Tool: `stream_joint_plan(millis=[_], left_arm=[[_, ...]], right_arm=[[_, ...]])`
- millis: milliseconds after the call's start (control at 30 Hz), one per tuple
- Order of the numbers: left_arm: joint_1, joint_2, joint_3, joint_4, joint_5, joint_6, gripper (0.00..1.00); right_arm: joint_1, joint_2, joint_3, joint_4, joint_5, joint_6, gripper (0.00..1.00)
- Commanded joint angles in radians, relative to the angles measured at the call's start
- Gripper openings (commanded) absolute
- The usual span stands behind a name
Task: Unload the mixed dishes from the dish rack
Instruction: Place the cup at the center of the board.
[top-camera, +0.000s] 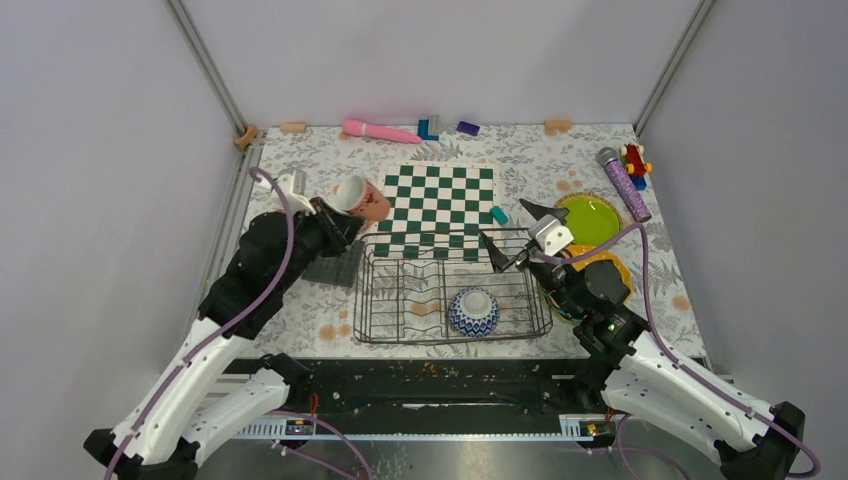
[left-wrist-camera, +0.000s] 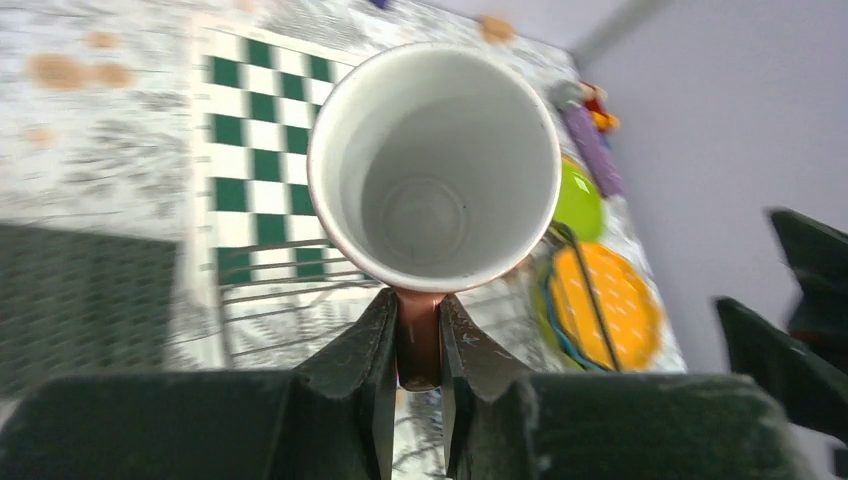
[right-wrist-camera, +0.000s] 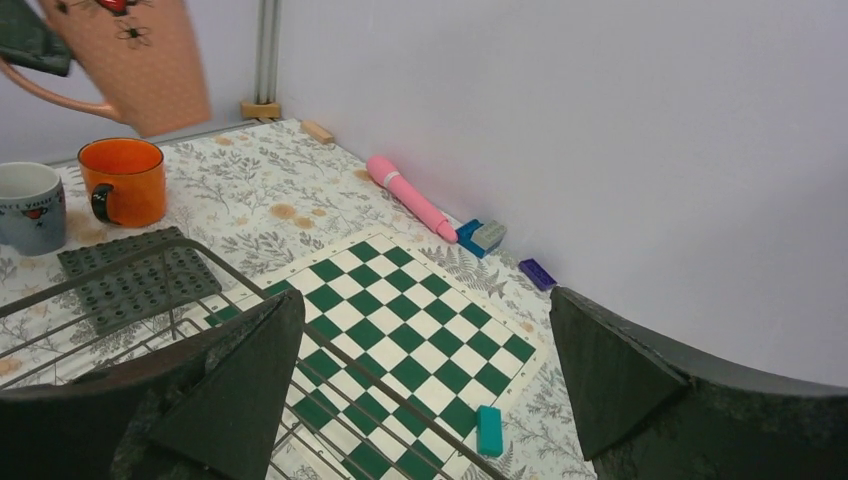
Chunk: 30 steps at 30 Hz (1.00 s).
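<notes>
The left gripper (left-wrist-camera: 418, 330) pinches the handle of the pink mug (left-wrist-camera: 440, 170) between its fingers and holds it in the air, mouth toward the wrist camera, above the left edge of the chessboard (top-camera: 437, 208). The right gripper (top-camera: 518, 236) has its jaws spread wide and holds nothing; it hovers over the far right corner of the dish rack (top-camera: 400, 300). The far rim of the rack lies over the near edge of the chessboard. One blue-and-white bowl (top-camera: 473, 310) sits upside down in the rack, near its front. Just beside the left side of the rack lies one dark grey mat (top-camera: 335, 265). Beyond it one orange cup (right-wrist-camera: 125, 180) and one grey cup (right-wrist-camera: 28, 205) stand close together on the floral table (top-camera: 300, 160). To the right of the rack there are three plates: one lime green plate (top-camera: 590, 218), and one yellow-orange plate (left-wrist-camera: 605, 300) with a teal plate (left-wrist-camera: 549, 322) showing only as a rim under it. Grey walls close the table on three sides; bare cloth shows at the far left. The grey cup has small print, too small to read.
</notes>
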Motion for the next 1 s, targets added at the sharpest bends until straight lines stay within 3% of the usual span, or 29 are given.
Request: stream_joint_plan(millis=[0, 233, 367, 800, 967], left_arm=[[0.001, -0.078, -0.018, -0.071, -0.375, 0.015, 0.0], [0.002, -0.071, -0.068, -0.175, -0.649, -0.034, 0.0], [0.002, -0.02, -0.112, -0.056, -0.688, 0.018, 0.0], [0.201, 0.399, -0.129, 0.427, -0.465, 0.124, 0.0], [0.283, 0.543, -0.091, 0.49, -0.401, 0.129, 0.0]], right_arm=[[0.01, -0.001, 0.001, 0.011, 0.094, 0.06, 1.0], [0.009, 0.019, -0.003, 0.006, 0.15, 0.071, 1.0], [0.01, 0.037, 0.002, 0.002, 0.154, 0.073, 1.0], [0.01, 0.067, 0.001, -0.011, 0.199, 0.063, 1.0], [0.01, 0.057, -0.01, -0.017, 0.224, 0.063, 1.0]])
